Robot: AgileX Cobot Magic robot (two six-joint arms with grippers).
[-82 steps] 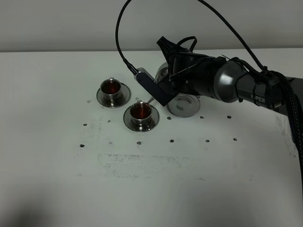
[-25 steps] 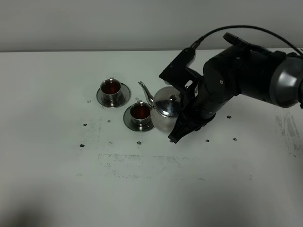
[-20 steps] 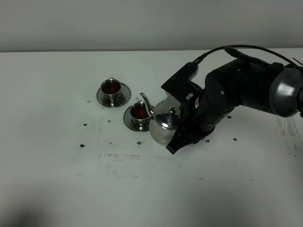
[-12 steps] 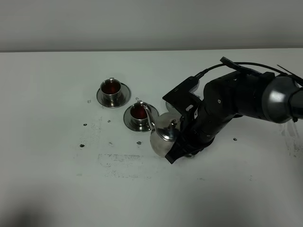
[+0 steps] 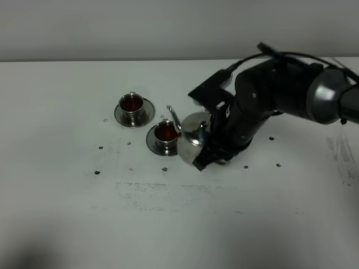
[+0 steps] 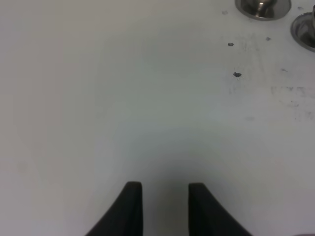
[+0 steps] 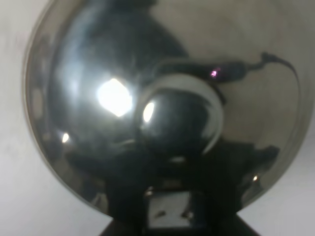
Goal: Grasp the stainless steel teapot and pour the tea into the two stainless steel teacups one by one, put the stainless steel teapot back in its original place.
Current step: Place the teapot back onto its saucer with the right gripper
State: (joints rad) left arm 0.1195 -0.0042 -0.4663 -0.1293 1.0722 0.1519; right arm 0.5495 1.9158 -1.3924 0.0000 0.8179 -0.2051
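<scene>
White table point(image 5: 67, 224), tea-filled teacups point(image 5: 166, 133)

The table point(image 5: 67, 224) is a plain white surface that fills nearly the whole exterior high view, running back to a pale wall. Its top is scuffed, with faint grey smudges forming a rough rectangular patch near the middle and small dark specks scattered in loose rows around it. Two round metal saucers rest directly on it, left of centre: the far saucer point(image 5: 147, 114) and, just beside it and nearer the front, the near saucer point(image 5: 152, 147). Each carries a small metal cup holding reddish-brown liquid. The left wrist view shows the same bare white top, with saucer edges at the frame's corner.
</scene>
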